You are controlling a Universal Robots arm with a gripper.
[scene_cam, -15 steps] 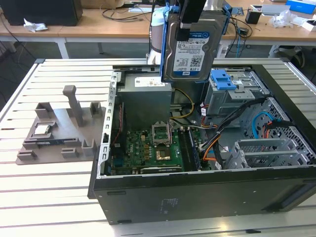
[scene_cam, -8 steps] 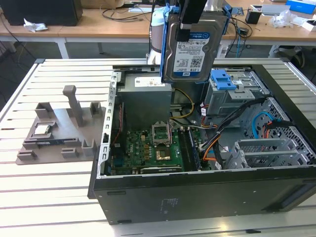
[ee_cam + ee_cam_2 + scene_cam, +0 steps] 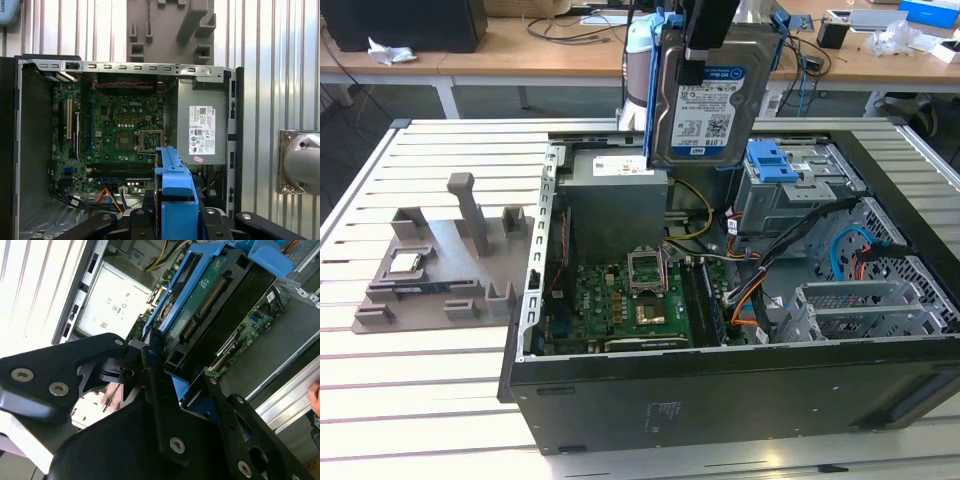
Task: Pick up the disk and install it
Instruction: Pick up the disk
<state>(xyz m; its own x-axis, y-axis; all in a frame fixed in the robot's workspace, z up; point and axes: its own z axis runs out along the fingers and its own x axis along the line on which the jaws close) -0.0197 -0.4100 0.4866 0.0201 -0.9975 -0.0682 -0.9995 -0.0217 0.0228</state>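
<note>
your pincer (image 3: 697,60) is clamped on the disk (image 3: 672,110), which hangs upright in the air, label (image 3: 712,118) toward the exterior view, over the open computer case (image 3: 720,400) near its grey power supply (image 3: 616,205). the case rests on the slatted worktop (image 3: 420,390).

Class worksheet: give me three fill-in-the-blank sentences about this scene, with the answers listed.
The gripper holds the disk ____ the open computer case.
The bracket around the disk is coloured ____.
The motherboard inside the case is coloured ____.
Missing words: above, blue, green.
</note>
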